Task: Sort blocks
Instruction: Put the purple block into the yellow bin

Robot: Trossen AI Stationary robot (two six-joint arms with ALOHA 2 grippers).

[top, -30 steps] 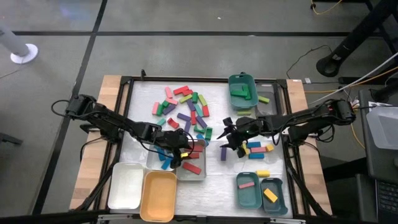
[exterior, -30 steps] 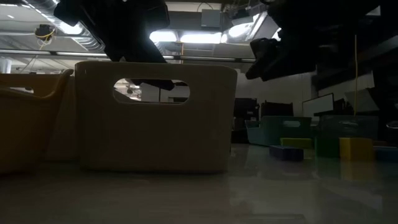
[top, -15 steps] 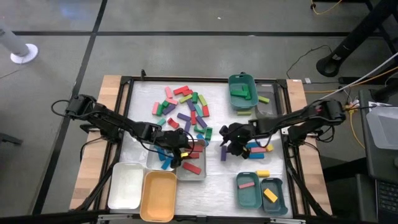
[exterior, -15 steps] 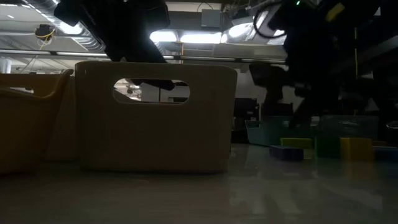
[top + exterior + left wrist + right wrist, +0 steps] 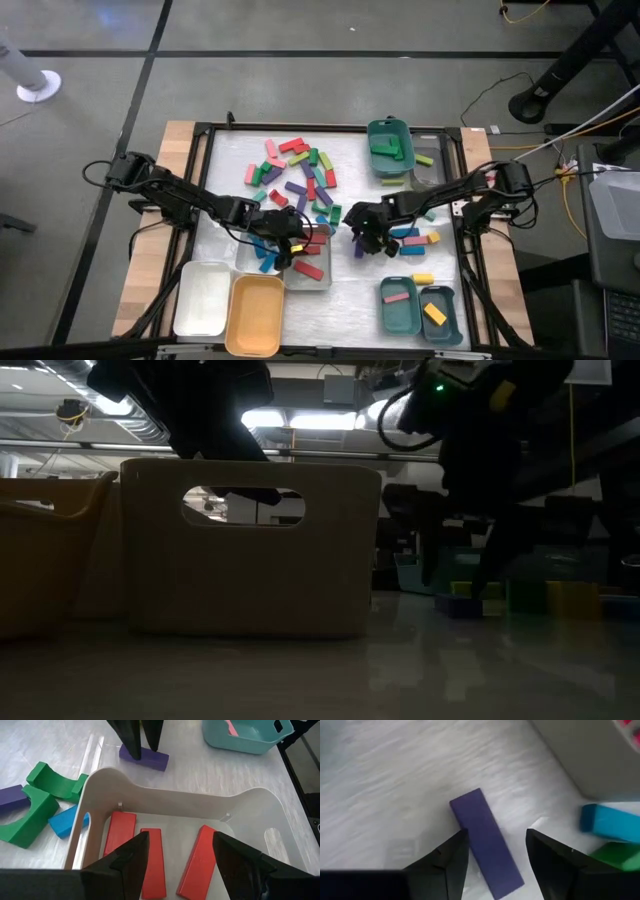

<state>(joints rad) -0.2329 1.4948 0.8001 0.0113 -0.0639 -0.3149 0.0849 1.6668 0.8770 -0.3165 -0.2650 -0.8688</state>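
- Purple block (image 5: 487,842): lies flat on the table (image 5: 345,285), between the right gripper (image 5: 492,852) jaws, which stand spread, not yet touching it.
- Handling, judged: rigid, light, smooth-faced; pinch across the narrow width at mid-length.
- Left gripper (image 5: 175,855): jaws released, empty, above the grey tray (image 5: 260,810) holding red blocks (image 5: 197,865).

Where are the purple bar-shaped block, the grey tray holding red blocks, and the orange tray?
purple bar-shaped block (image 5: 487,845), right wrist view, its top face.
grey tray (image 5: 185,802), left wrist view, its far wall.
orange tray (image 5: 254,317), high view, its bare floor.
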